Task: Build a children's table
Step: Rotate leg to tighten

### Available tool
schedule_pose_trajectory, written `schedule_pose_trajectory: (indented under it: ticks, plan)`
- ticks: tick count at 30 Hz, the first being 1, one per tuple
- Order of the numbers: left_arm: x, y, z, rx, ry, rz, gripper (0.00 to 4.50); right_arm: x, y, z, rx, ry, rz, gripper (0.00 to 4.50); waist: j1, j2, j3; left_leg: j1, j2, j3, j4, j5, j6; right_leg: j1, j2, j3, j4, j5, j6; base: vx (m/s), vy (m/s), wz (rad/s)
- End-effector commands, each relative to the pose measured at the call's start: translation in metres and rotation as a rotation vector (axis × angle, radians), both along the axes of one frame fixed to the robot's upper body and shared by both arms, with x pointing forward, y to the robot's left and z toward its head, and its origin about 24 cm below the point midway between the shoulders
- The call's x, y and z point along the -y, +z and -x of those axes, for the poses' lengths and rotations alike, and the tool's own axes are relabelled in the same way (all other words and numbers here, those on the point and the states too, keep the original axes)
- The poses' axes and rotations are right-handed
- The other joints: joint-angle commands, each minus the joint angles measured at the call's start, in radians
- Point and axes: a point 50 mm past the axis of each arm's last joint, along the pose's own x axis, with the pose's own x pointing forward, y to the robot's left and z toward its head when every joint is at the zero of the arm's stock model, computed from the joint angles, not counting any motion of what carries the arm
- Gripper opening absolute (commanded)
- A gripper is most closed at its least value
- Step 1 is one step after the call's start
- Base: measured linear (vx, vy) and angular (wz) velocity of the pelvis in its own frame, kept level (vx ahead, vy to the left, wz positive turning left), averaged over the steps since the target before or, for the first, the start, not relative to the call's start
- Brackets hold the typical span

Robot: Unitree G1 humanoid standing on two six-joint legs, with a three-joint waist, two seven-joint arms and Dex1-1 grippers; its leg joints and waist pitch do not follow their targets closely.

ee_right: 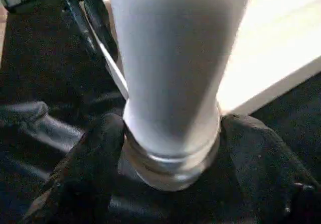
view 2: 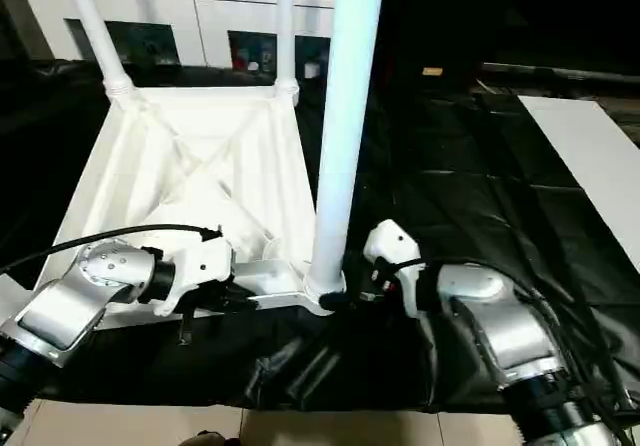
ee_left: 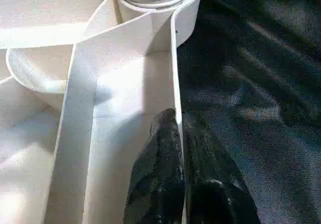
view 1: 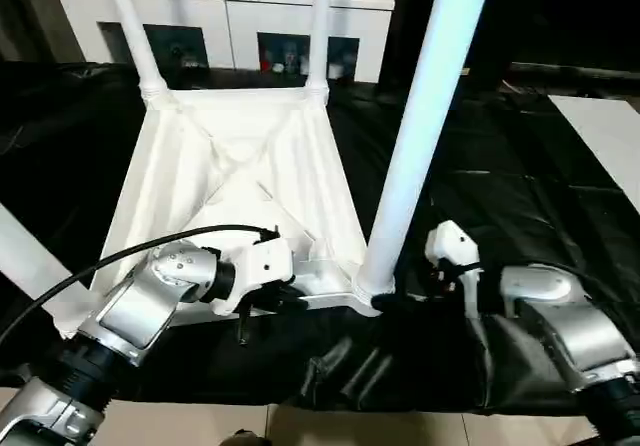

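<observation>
Three legs stand upright in the tabletop (view 1: 240, 166), which lies ribbed side up on the black surface (view 1: 520, 196): two in the far corners by the cabinet (view 1: 225, 16), and the near leg (view 1: 425, 116) in the corner socket (view 2: 318, 291) closest to the robot. A further white tube shows at the tabletop's left edge, mostly cut off.

Left gripper (ee_left: 178, 133): pinched narrow on the tabletop's near rim wall, one finger each side of the wall, a short way from the near socket. Held thing is the rim itself.

Right gripper (ee_right: 170, 148): jaws spread wide, one black finger (ee_right: 95, 153) each side of the near leg's base where it meets the socket collar. Fingers sit right beside the collar; can't tell whether they actually press on it or stand just off.

Both silver forearms come in low over the surface's near edge, either side of that corner.
</observation>
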Motion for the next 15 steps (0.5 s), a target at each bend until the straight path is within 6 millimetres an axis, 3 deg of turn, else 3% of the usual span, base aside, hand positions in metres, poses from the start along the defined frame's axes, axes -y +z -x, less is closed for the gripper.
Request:
schedule_pose_trajectory:
  ticks: [1, 3, 11, 15]
  plan:
    - [0.003, -0.006, 0.006, -0.029, -0.049, -0.027, 0.0, 0.002, 0.003, -0.006, 0.022, -0.019, 0.006, 2.99, -0.003, -0.003, -0.061, 0.038, 0.069, -0.031, -0.085, -0.201, 0.03, 0.022, -0.033, 0.018, -0.05, -0.107, -0.243, 0.0, 0.0, 0.0]
    - [0.002, -0.006, 0.006, -0.03, -0.049, -0.027, 0.0, 0.0, 0.003, -0.005, 0.022, -0.01, -0.004, 2.74, -0.004, -0.002, -0.06, 0.038, 0.069, -0.032, -0.086, -0.213, 0.024, 0.022, -0.032, 0.019, -0.051, -0.116, -0.241, 0.0, 0.0, 0.0]
    - [0.002, -0.008, 0.007, -0.04, -0.052, -0.035, 0.0, -0.004, -0.005, -0.001, 0.001, 0.021, -0.002, 2.66, -0.006, -0.004, -0.062, 0.039, 0.069, -0.032, -0.087, -0.225, 0.014, 0.022, -0.031, 0.019, -0.05, -0.113, -0.239, 0.0, 0.0, 0.0]
    - [0.003, -0.01, 0.006, -0.022, -0.034, -0.041, 0.0, -0.004, -0.007, -0.006, 0.034, -0.06, 0.004, 2.66, -0.008, -0.004, -0.062, 0.04, 0.068, -0.031, -0.086, -0.229, 0.011, 0.019, -0.03, 0.019, -0.052, -0.118, -0.241, 0.0, 0.0, 0.0]
